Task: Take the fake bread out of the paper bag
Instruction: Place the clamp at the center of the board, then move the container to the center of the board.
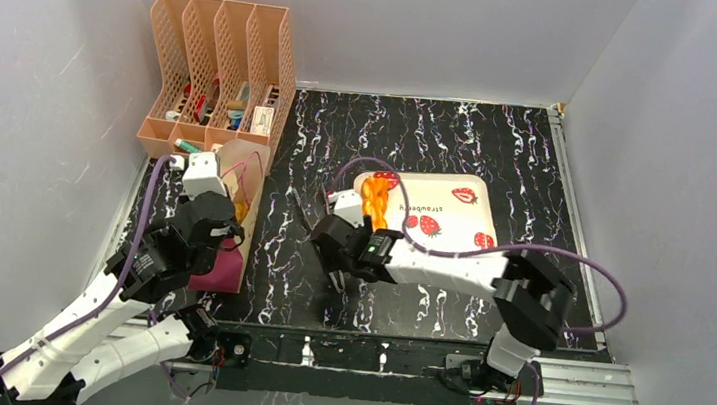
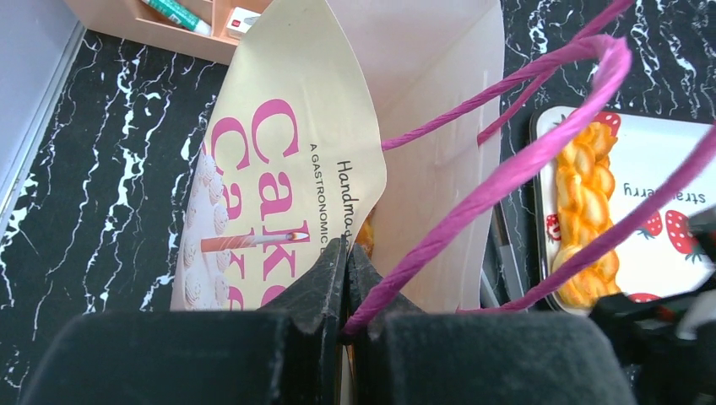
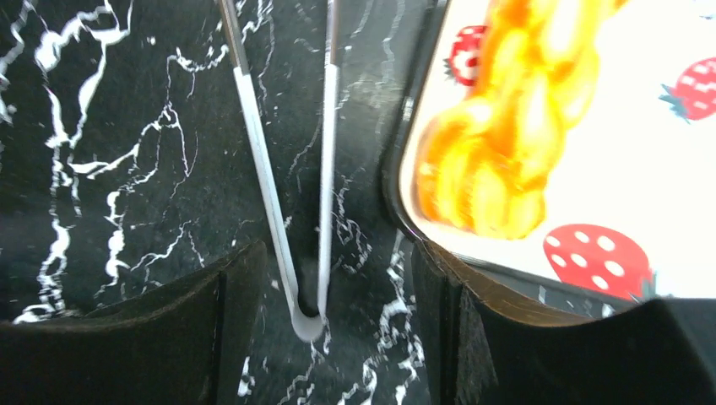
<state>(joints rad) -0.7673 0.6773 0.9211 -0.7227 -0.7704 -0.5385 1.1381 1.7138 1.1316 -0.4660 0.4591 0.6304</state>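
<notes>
Two hands: left hand (image 2: 346,253) pinches paper bag (image 2: 279,126), right hand (image 3: 338,278) half open, empty.

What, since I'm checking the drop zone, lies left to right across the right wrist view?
tongs → tray rim → loaf, lying on the tray

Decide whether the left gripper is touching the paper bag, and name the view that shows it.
Touching. The left wrist view shows the left gripper shut on the top edge of the paper bag, the paper pinched between its closed fingers.
</notes>
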